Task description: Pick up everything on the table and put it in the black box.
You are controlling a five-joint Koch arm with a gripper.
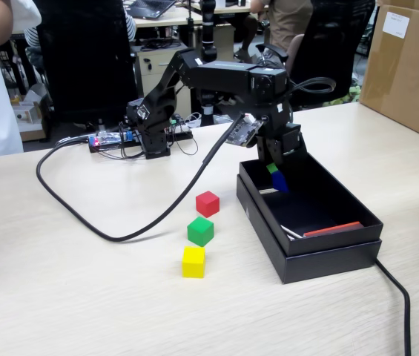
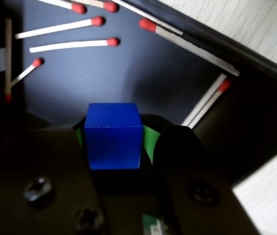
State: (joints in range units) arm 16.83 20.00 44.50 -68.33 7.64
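My gripper (image 1: 276, 176) is shut on the blue cube (image 1: 279, 182) and holds it inside the far end of the black box (image 1: 320, 256), just above its floor. In the wrist view the blue cube (image 2: 113, 135) sits between the green-padded jaws of the gripper (image 2: 114, 139), over the box floor (image 2: 128, 68). The red cube (image 1: 208, 203), green cube (image 1: 200, 231) and yellow cube (image 1: 193, 262) lie in a row on the table (image 1: 76, 297), left of the box.
Several red-tipped matchsticks (image 2: 72, 45) and a red matchbox (image 1: 334, 229) lie in the box. A black cable (image 1: 120, 222) loops across the table to the arm base (image 1: 153, 141); another cable (image 1: 400, 297) runs off front right. A brown carton (image 1: 409, 67) stands back right.
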